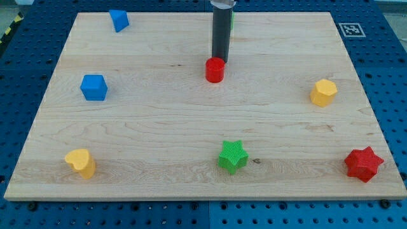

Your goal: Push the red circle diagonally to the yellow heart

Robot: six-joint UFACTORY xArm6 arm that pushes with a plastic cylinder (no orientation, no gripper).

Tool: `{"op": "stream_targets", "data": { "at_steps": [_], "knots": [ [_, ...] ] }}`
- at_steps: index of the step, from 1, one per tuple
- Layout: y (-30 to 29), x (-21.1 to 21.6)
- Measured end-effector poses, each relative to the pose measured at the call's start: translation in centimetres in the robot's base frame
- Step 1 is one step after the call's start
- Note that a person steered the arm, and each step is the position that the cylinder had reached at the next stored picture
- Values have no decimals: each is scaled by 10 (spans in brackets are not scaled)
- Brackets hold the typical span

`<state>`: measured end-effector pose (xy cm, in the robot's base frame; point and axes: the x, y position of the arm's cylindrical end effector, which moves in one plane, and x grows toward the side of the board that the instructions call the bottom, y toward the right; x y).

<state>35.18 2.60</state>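
On the wooden counter (191, 127), the yellow heart (81, 163) sits at the view's bottom left, the red circle (215, 70) lies near the top centre with my tip (219, 60) touching its upper edge, a bare rod end effector grasping nothing.

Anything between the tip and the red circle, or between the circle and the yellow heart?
Nothing visible. My tip sits right at the red circle's top edge. The diagonal to the yellow heart is bare; the blue cube lies above it.
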Motion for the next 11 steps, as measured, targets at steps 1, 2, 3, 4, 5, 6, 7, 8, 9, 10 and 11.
{"op": "stream_targets", "data": {
  "at_steps": [1, 2, 3, 4, 5, 6, 7, 8, 9, 10, 11],
  "knots": [
    [-21, 1],
    [-30, -4],
    [-11, -13],
    [41, -9],
    [56, 5],
    [56, 11],
    [56, 26],
    [48, 31],
    [26, 38],
    [16, 11],
    [-25, -4]
  ]
}}
